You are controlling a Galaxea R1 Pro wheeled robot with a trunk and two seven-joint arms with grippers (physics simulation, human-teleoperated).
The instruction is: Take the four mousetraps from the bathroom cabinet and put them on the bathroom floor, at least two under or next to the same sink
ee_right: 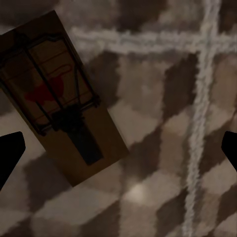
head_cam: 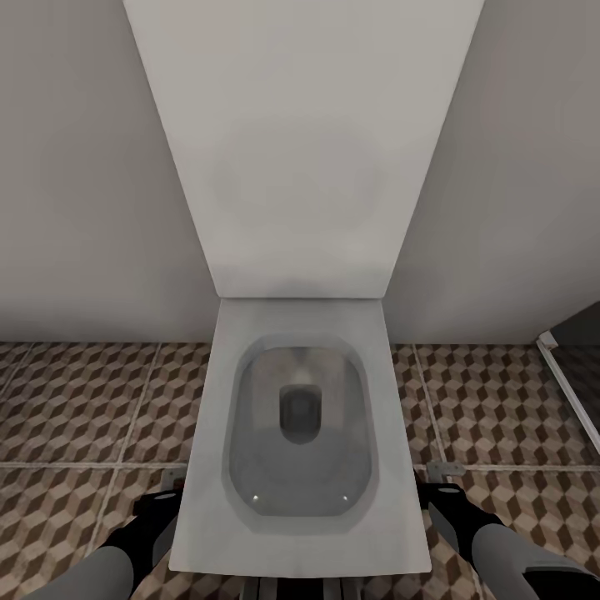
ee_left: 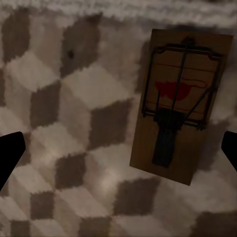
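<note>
A brown mousetrap (ee_left: 180,106) with a wire bar and a red mark lies flat on the cube-patterned bathroom floor (ee_left: 74,98). My left gripper (ee_left: 118,158) hangs open over it, its dark fingertips wide apart and nothing between them. A second mousetrap (ee_right: 59,98) lies at an angle on the tiles (ee_right: 158,123) near a grout cross, under my open, empty right gripper (ee_right: 118,158). From the head camera, the left gripper (head_cam: 158,504) and the right gripper (head_cam: 442,496) point down at the floor (head_cam: 83,400) on either side of a toilet. The cabinet and the sink are out of view.
A white toilet (head_cam: 300,417) with its lid raised stands straight ahead between my arms, against a pale wall (head_cam: 75,208). At the far right a dark panel with a white edge (head_cam: 571,367) comes down to the floor. Tiled floor stretches to the left and right of the toilet.
</note>
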